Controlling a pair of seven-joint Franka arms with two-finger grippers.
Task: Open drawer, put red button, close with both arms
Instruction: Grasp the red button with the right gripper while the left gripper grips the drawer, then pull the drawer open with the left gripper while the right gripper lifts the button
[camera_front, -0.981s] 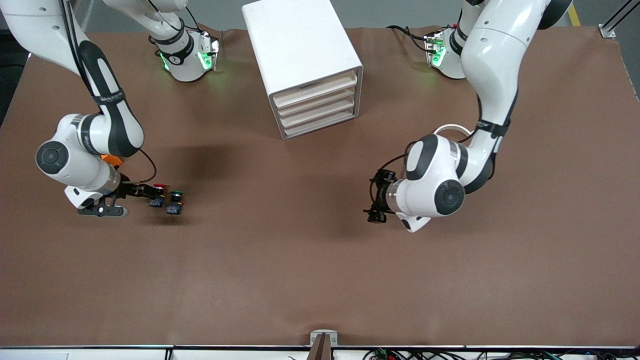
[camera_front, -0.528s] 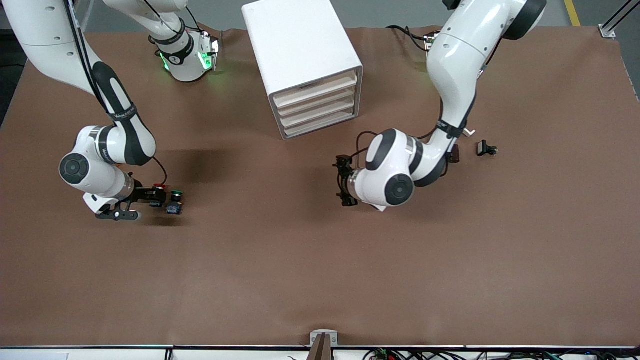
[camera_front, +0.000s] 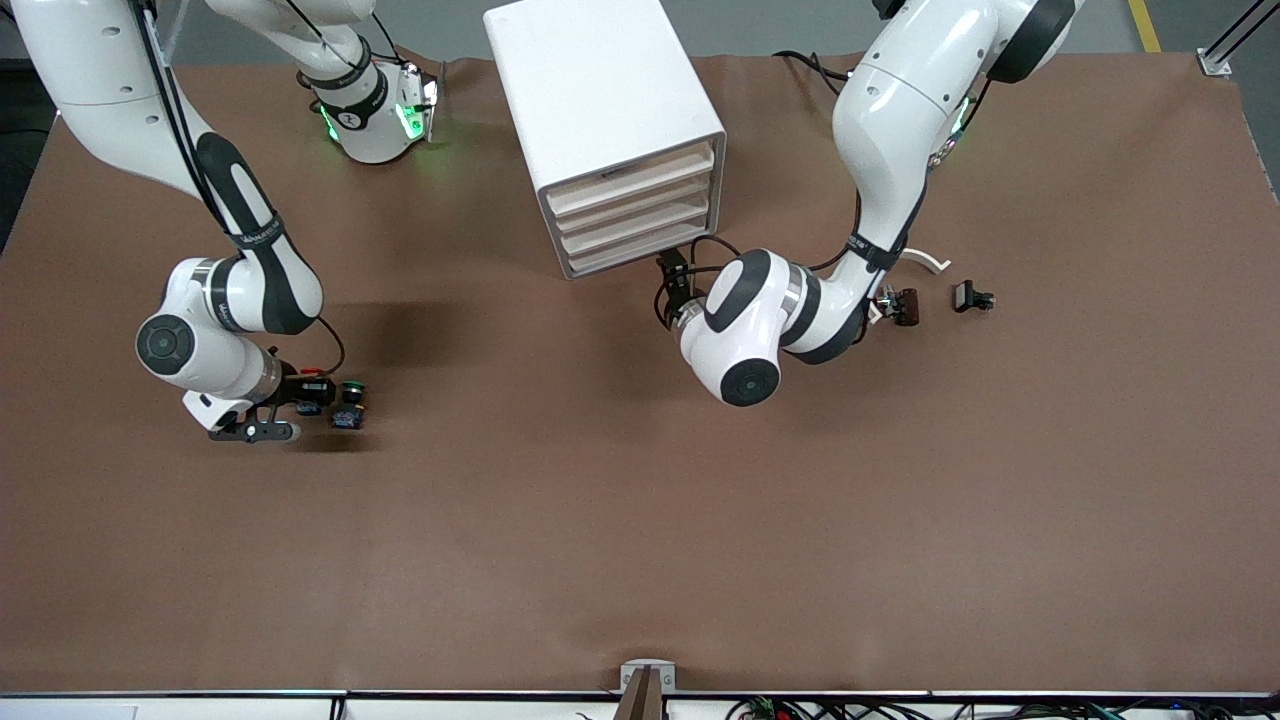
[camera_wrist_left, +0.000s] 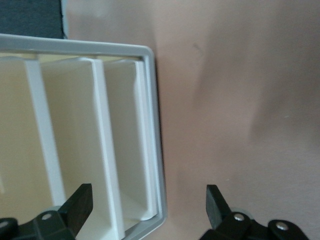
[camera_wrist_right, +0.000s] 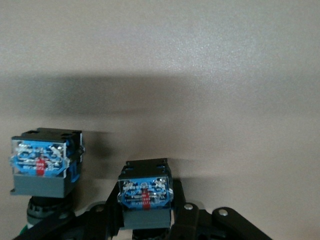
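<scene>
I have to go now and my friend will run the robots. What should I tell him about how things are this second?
Right tool: closing on the red button at the right arm's end of the table, green button beside it.
Left tool: open, at the front of the cabinet, by the lowest drawer.
Under way: button being gripped.
Left: all three drawers are shut. Open one, drop the button in, close with both arms.

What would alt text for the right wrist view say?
The right gripper is closing on the red button, seen from its blue-labelled underside on the brown table. The green-capped twin button stands just beside it, untouched.
</scene>
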